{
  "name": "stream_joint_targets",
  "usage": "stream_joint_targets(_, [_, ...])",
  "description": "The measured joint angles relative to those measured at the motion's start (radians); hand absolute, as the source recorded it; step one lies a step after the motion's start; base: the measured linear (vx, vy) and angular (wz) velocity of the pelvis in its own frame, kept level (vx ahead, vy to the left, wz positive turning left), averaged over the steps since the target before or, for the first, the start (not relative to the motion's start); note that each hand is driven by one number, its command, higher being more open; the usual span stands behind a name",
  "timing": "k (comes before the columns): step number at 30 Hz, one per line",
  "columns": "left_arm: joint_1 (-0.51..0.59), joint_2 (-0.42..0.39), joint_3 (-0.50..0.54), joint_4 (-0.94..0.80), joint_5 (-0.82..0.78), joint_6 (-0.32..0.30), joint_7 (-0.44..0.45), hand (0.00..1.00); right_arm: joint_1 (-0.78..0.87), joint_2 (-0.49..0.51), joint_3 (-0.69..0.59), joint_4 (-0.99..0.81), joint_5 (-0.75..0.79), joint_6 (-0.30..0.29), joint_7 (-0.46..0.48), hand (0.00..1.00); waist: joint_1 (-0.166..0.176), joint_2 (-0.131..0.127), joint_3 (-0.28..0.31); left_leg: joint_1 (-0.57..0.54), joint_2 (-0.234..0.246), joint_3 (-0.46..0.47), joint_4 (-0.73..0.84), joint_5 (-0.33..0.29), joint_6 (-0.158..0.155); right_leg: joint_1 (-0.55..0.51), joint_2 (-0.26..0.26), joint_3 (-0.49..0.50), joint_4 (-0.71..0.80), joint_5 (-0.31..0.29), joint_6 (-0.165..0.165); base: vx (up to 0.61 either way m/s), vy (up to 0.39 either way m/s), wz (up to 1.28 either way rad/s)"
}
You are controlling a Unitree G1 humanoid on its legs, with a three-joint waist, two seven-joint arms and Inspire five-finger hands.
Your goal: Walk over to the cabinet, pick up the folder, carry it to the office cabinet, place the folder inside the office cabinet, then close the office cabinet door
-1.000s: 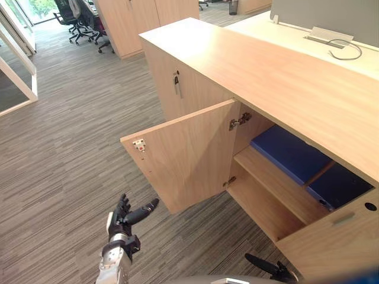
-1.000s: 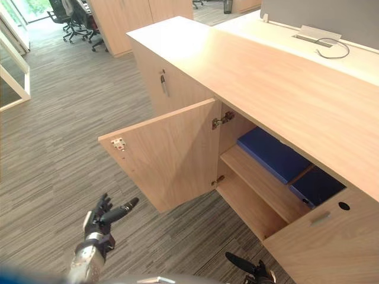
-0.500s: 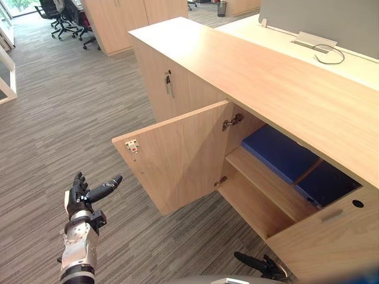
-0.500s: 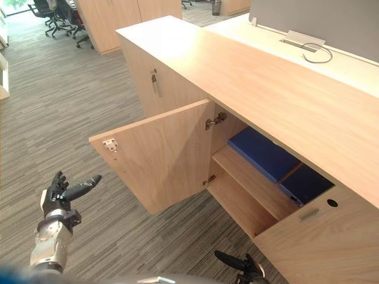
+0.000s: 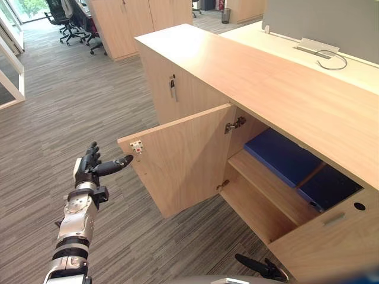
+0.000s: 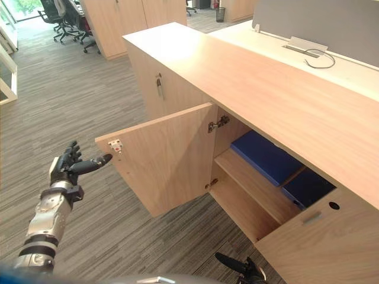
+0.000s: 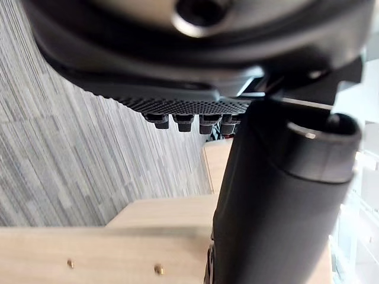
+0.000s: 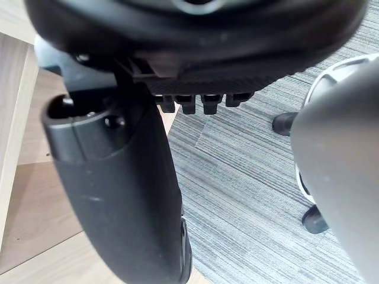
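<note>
Pale wood makes up the long low cabinet (image 5: 266,77), and one door (image 5: 183,157) stands swung out over the grey carpet (image 5: 59,106). The robot's left hand (image 5: 87,170) is raised with its fingers straight and spread wide, holding nothing. Its thumb reaches towards the door's free edge, just beside the small metal latch (image 5: 137,146). From here I cannot tell whether the thumb touches the wood. The blue folder (image 5: 284,155) lies flat on the upper shelf (image 5: 269,188) inside the cabinet, well beyond that hand and past the open door. A second blue flat thing (image 5: 328,186) lies just beside the folder on the side farther from the left hand, with a narrow gap between them. The right hand (image 5: 260,267) hangs low over the carpet with its fingers stretched out and empty. It is in front of the open cabinet, with the folder well apart from it, above and ahead.
</note>
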Motion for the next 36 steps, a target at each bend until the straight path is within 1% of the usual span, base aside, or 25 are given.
stream_joint_targets(4, [-0.008,0.000,-0.079,0.024,-0.029,0.000,-0.039,1.00,0.000,-0.001,0.000,0.001,0.016,0.000,0.006,1.00,-0.007,-0.002,-0.001,0.000,0.003,0.002,0.000,0.004,-0.006,-0.005,0.001,0.004,0.008,0.000,-0.001,-0.03,-0.003,-0.02])
stream_joint_targets(7, [-0.008,0.004,-0.142,0.037,-0.030,0.007,-0.089,1.00,0.004,-0.002,0.001,0.002,0.030,0.000,0.009,1.00,-0.007,-0.005,-0.003,0.001,0.005,0.003,0.000,0.005,-0.007,-0.008,0.001,0.009,0.014,0.000,-0.002,-0.02,0.003,-0.02])
stream_joint_targets(9, [-0.008,0.014,-0.161,0.049,-0.040,0.010,-0.106,1.00,0.007,-0.002,0.002,0.003,0.030,-0.001,0.014,1.00,-0.007,-0.008,-0.006,0.002,0.006,0.005,0.000,0.005,-0.007,-0.008,0.001,0.012,0.014,0.000,-0.002,-0.03,0.008,-0.04])
stream_joint_targets(12, [-0.008,0.087,-0.237,0.057,-0.050,0.014,-0.146,1.00,0.010,-0.002,0.005,0.004,0.029,-0.001,0.017,1.00,-0.007,-0.014,-0.009,0.005,0.006,0.009,0.000,0.005,-0.007,-0.008,0.001,0.014,0.016,0.000,-0.002,-0.04,0.010,-0.03])
stream_joint_targets(13, [-0.008,0.118,-0.265,0.057,-0.049,0.014,-0.162,1.00,0.011,-0.002,0.006,0.005,0.029,-0.001,0.019,1.00,-0.007,-0.016,-0.010,0.005,0.006,0.012,0.000,0.005,-0.007,-0.008,0.000,0.015,0.016,0.000,-0.002,-0.05,0.017,-0.03])
stream_joint_targets(14, [-0.008,0.167,-0.312,0.057,-0.049,0.015,-0.192,1.00,0.011,-0.005,0.010,0.007,0.028,-0.001,0.030,1.00,-0.006,-0.017,-0.011,0.007,0.005,0.016,0.000,0.005,-0.007,-0.009,0.000,0.016,0.017,0.000,-0.002,-0.05,0.018,-0.04])
stream_joint_targets(15, [-0.008,0.189,-0.338,0.057,-0.049,0.016,-0.207,1.00,0.011,-0.006,0.011,0.010,0.028,-0.001,0.036,1.00,-0.006,-0.018,-0.011,0.007,0.005,0.018,0.000,0.005,-0.007,-0.010,-0.001,0.017,0.016,0.000,-0.002,-0.04,0.016,-0.04])
stream_joint_targets(19, [-0.008,0.232,-0.398,0.069,-0.046,0.017,-0.254,1.00,0.007,-0.025,0.051,0.017,0.018,-0.002,0.056,1.00,-0.006,-0.019,-0.012,0.007,0.001,0.023,0.000,0.005,-0.006,-0.013,-0.005,0.019,0.016,0.000,-0.002,-0.04,0.016,-0.04])
stream_joint_targets(22, [-0.010,0.271,-0.483,0.062,-0.015,0.017,-0.264,1.00,0.007,-0.033,0.051,0.023,-0.010,-0.002,0.064,1.00,-0.007,-0.022,-0.014,0.006,-0.003,0.023,0.000,0.007,-0.003,-0.013,-0.009,0.018,0.015,0.000,-0.001,-0.02,0.008,0.00])
stream_joint_targets(24, [-0.009,0.349,-0.599,-0.005,0.005,0.024,-0.266,1.00,0.011,-0.046,0.083,0.025,-0.012,-0.005,0.068,1.00,-0.007,-0.025,-0.015,0.002,-0.006,0.019,0.000,0.009,0.000,-0.015,-0.012,0.013,0.015,0.001,0.000,-0.03,0.013,0.07])
stream_joint_targets(25, [-0.008,0.375,-0.629,-0.038,0.009,0.030,-0.267,1.00,0.013,-0.050,0.083,0.027,-0.012,-0.008,0.070,1.00,-0.007,-0.025,-0.015,-0.001,-0.007,0.015,0.000,0.010,0.001,-0.016,-0.013,0.011,0.015,0.002,0.001,-0.01,0.005,0.18])
stream_joint_targets(27, [0.004,0.489,-0.759,-0.213,0.012,0.044,-0.282,1.00,0.023,-0.064,0.086,0.042,-0.013,-0.015,0.074,1.00,-0.008,-0.025,-0.018,-0.016,-0.014,-0.003,0.000,0.014,0.008,-0.020,-0.020,-0.002,0.014,0.009,0.011,-0.01,0.015,0.26])
stream_joint_targets(28, [0.015,0.517,-0.782,-0.265,0.012,0.045,-0.291,1.00,0.027,-0.068,0.086,0.042,-0.014,-0.016,0.076,1.00,-0.008,-0.024,-0.020,-0.023,-0.016,-0.007,0.000,0.015,0.009,-0.026,-0.022,-0.003,0.014,0.012,0.011,-0.03,0.043,0.23])
stream_joint_targets(29, [0.040,0.561,-0.812,-0.364,0.007,0.045,-0.320,1.00,0.032,-0.072,0.086,0.046,-0.014,-0.016,0.078,1.00,-0.008,-0.023,-0.022,-0.036,-0.019,-0.011,0.001,0.016,0.011,-0.038,-0.024,-0.003,0.014,0.021,0.012,-0.02,0.047,0.13])
stream_joint_targets(30, [0.047,0.572,-0.826,-0.402,-0.008,0.048,-0.337,1.00,0.034,-0.075,0.086,0.051,-0.014,-0.016,0.078,1.00,-0.007,-0.023,-0.022,-0.041,-0.020,-0.012,0.001,0.018,0.013,-0.041,-0.025,-0.003,0.012,0.027,0.011,-0.03,0.077,0.11])
stream_joint_targets(31, [0.050,0.579,-0.862,-0.462,-0.055,0.056,-0.387,1.00,0.040,-0.078,0.085,0.066,-0.016,-0.014,0.081,1.00,-0.008,-0.022,-0.022,-0.043,-0.022,-0.013,0.005,0.019,0.015,-0.039,-0.026,-0.001,0.003,0.042,0.011,-0.03,0.070,0.02])
stream_joint_targets(32, [0.051,0.567,-0.895,-0.514,-0.111,0.063,-0.434,1.00,0.048,-0.078,0.084,0.067,-0.019,-0.015,0.083,1.00,-0.010,-0.023,-0.023,-0.042,-0.023,-0.009,0.006,0.019,0.016,-0.038,-0.026,0.004,-0.003,0.055,0.009,-0.05,0.091,-0.05])
stream_joint_targets(33, [0.051,0.552,-0.908,-0.538,-0.141,0.064,-0.455,1.00,0.049,-0.078,0.084,0.067,-0.019,-0.015,0.085,1.00,-0.012,-0.024,-0.023,-0.042,-0.023,-0.005,0.006,0.019,0.016,-0.040,-0.026,0.008,-0.004,0.062,0.006,-0.07,0.087,-0.19])
stream_joint_targets(34, [0.051,0.516,-0.927,-0.575,-0.199,0.078,-0.478,1.00,0.050,-0.078,0.084,0.067,-0.019,-0.016,0.090,1.00,-0.019,-0.025,-0.023,-0.043,-0.024,0.003,0.006,0.019,0.016,-0.045,-0.026,0.021,-0.006,0.074,0.007,-0.09,0.100,-0.28])
stream_joint_targets(35, [0.050,0.466,-0.935,-0.607,-0.253,0.079,-0.505,1.00,0.050,-0.076,0.086,0.067,-0.019,-0.018,0.095,1.00,-0.030,-0.029,-0.027,-0.048,-0.027,0.008,0.005,0.019,0.017,-0.054,-0.030,0.031,-0.006,0.078,0.006,-0.08,0.076,-0.28])
stream_joint_targets(36, [0.048,0.441,-0.935,-0.630,-0.277,0.078,-0.517,1.00,0.050,-0.074,0.089,0.067,-0.019,-0.020,0.097,1.00,-0.036,-0.032,-0.029,-0.052,-0.028,0.013,0.005,0.018,0.021,-0.058,-0.031,0.035,-0.008,0.078,0.006,-0.06,0.048,-0.27])
